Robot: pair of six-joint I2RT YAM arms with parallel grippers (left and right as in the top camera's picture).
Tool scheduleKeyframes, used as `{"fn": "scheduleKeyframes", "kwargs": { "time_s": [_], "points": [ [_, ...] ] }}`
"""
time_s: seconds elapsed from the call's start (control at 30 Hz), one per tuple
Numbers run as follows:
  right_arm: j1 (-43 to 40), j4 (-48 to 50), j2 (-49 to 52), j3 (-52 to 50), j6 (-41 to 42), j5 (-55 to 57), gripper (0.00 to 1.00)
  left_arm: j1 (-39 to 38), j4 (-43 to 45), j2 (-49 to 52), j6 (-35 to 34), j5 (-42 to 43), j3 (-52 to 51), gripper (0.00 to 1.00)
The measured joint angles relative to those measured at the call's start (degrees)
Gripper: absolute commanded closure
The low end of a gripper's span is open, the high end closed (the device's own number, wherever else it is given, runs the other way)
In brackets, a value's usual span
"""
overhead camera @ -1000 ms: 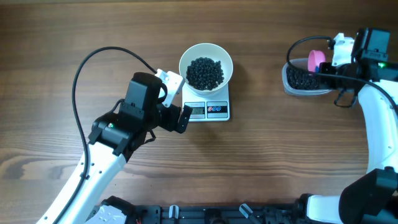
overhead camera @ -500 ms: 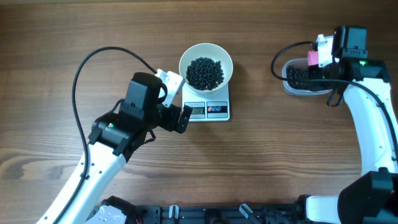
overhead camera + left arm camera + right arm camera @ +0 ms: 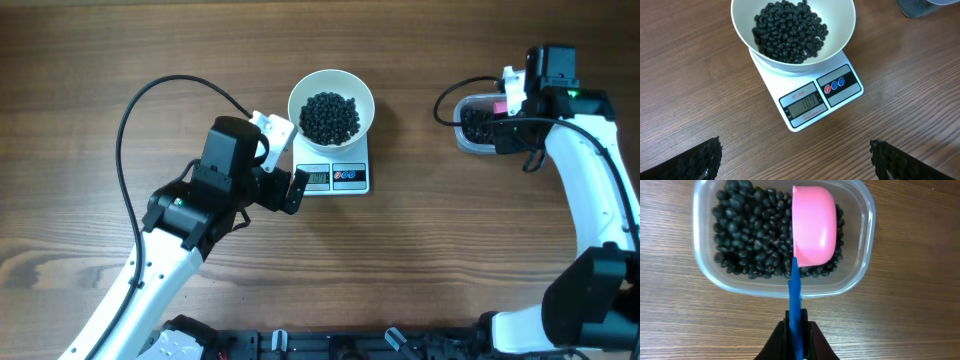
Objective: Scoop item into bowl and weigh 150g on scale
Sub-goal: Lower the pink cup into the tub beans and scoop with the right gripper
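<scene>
The right gripper (image 3: 799,330) is clamping shut on the blue handle (image 3: 794,287) of the pink scoop (image 3: 812,225), pointing nearly straight down over the pellets (image 3: 750,235) in the clear tub (image 3: 864,255), while the bowl (image 3: 294,100) is sitting on the scale (image 3: 350,178) well off to its left, beside the wide-open, empty left gripper (image 3: 800,160).

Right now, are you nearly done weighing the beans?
Partly. Done: the bowl sits on the scale with a heap of beans in it. The display looks like 109, so short of 150. In hand: the right pincer grips the pink scoop over the tub of beans. The left pincer is open and empty. Left: more scoops until it shows 150.
</scene>
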Motion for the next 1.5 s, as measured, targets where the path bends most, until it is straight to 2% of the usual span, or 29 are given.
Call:
{"fn": "scheduleKeyframes", "kwargs": {
  "time_s": [0.2, 0.77, 1.17, 1.5],
  "points": [
    [0.1, 0.3, 0.3, 0.0, -0.2, 2.3, 0.96, 0.0, 0.0, 0.0, 0.0, 0.0, 0.0, 0.00],
    [-0.2, -1.4, 3.6, 0.0, -0.2, -11.8, 0.96, 0.0, 0.0, 0.0, 0.0, 0.0, 0.0, 0.00],
    [-0.8, -1.4, 3.6, 0.0, 1.3, -15.1, 0.96, 0.0, 0.0, 0.0, 0.0, 0.0, 0.0, 0.00],
    [-7.6, -1.7, 3.6, 0.0, 1.3, -27.3, 0.96, 0.0, 0.0, 0.0, 0.0, 0.0, 0.0, 0.00]
  ]
}}
